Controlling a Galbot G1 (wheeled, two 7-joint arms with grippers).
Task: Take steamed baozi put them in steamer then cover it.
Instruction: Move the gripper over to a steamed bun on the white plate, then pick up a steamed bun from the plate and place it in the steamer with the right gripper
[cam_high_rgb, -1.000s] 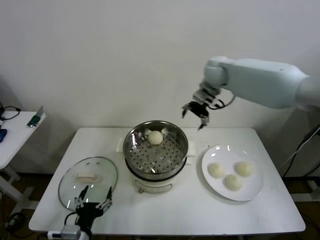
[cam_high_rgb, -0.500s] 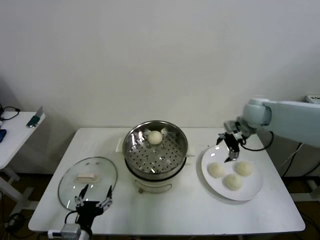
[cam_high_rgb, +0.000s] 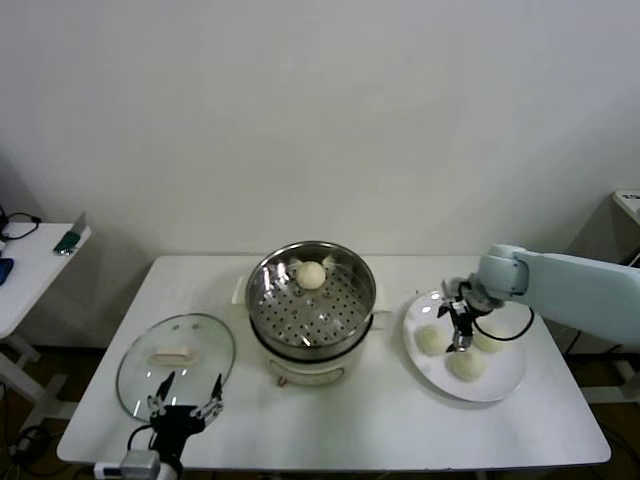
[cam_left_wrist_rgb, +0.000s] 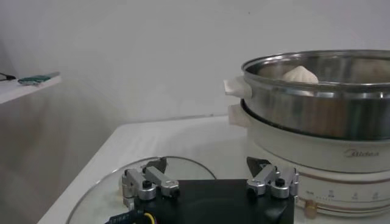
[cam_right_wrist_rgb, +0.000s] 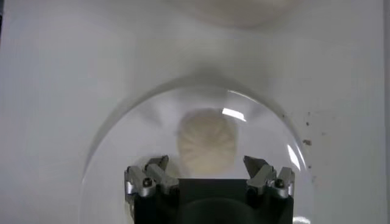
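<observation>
The steel steamer (cam_high_rgb: 311, 305) stands mid-table with one baozi (cam_high_rgb: 311, 275) at the back of its basket. It also shows in the left wrist view (cam_left_wrist_rgb: 317, 97) with that baozi (cam_left_wrist_rgb: 300, 75). Three baozi (cam_high_rgb: 431, 341) (cam_high_rgb: 467, 364) (cam_high_rgb: 491, 338) lie on a white plate (cam_high_rgb: 503, 380) to the right. My right gripper (cam_high_rgb: 459, 328) is open, low over the plate among them. In the right wrist view the gripper (cam_right_wrist_rgb: 207, 169) has one baozi (cam_right_wrist_rgb: 207, 142) just ahead between its fingertips. The glass cover (cam_high_rgb: 176, 358) lies flat at the left. My left gripper (cam_high_rgb: 186, 408) is open beside it.
The plate (cam_right_wrist_rgb: 137, 131) fills the lower middle of the right wrist view. The cover's glass (cam_left_wrist_rgb: 106, 192) lies under my left gripper (cam_left_wrist_rgb: 210, 169). A side table (cam_high_rgb: 30, 265) with small items stands at the far left. A white wall is behind the table.
My right arm has swung from high behind the steamer to the right and come down low over the plate. The left arm, cover and steamer have not moved.
</observation>
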